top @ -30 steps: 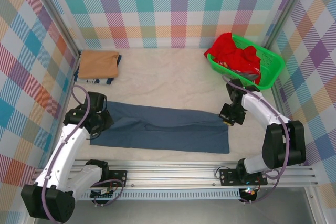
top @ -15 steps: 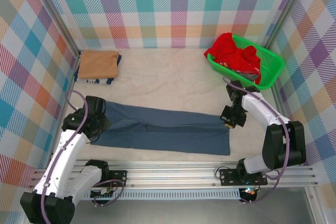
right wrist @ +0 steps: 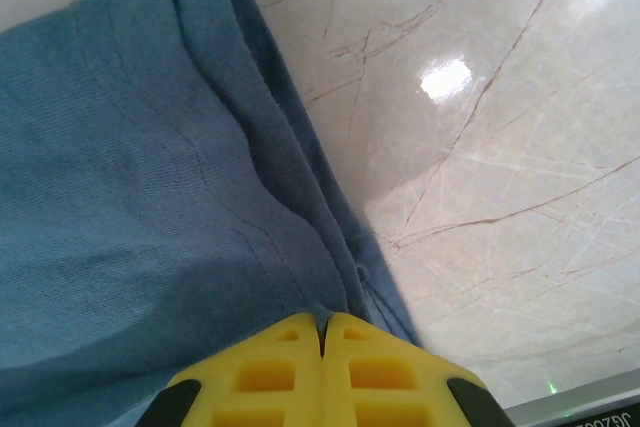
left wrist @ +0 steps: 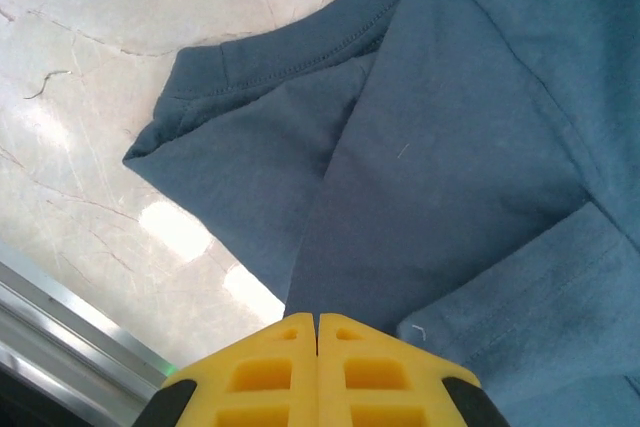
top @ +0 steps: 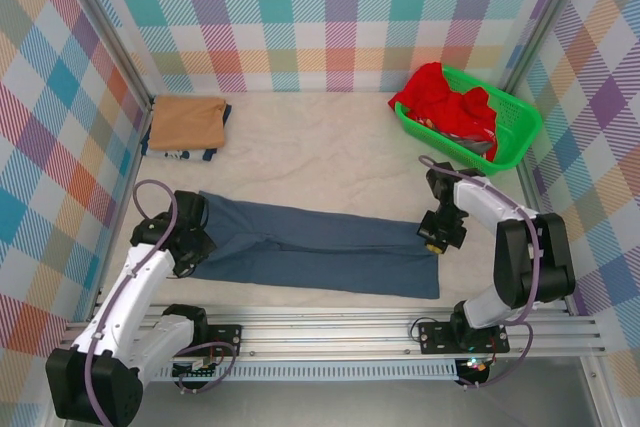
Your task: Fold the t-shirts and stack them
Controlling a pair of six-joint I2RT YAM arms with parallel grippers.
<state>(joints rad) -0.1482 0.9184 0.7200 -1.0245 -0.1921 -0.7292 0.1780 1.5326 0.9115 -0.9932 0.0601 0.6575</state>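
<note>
A slate-blue t-shirt (top: 310, 252) lies folded into a long strip across the near part of the table. My left gripper (top: 192, 245) is shut on its left end; in the left wrist view the yellow fingers (left wrist: 318, 325) pinch the blue cloth (left wrist: 450, 147). My right gripper (top: 432, 235) is shut on the right end, its yellow fingers (right wrist: 322, 325) closed over the shirt's hem (right wrist: 150, 197). A folded tan t-shirt (top: 187, 122) rests at the far left. A bright red t-shirt (top: 445, 102) sits piled in the basket.
The green mesh basket (top: 515, 132) stands at the far right by the checked wall. A dark patterned cloth (top: 185, 154) peeks from under the tan shirt. A metal rail (top: 330, 332) runs along the near edge. Pale marbled tabletop (top: 320, 157) lies between the shirts.
Both grippers still hold the blue shirt's ends. The left gripper moved slightly nearer; the right gripper shifted a little nearer.
</note>
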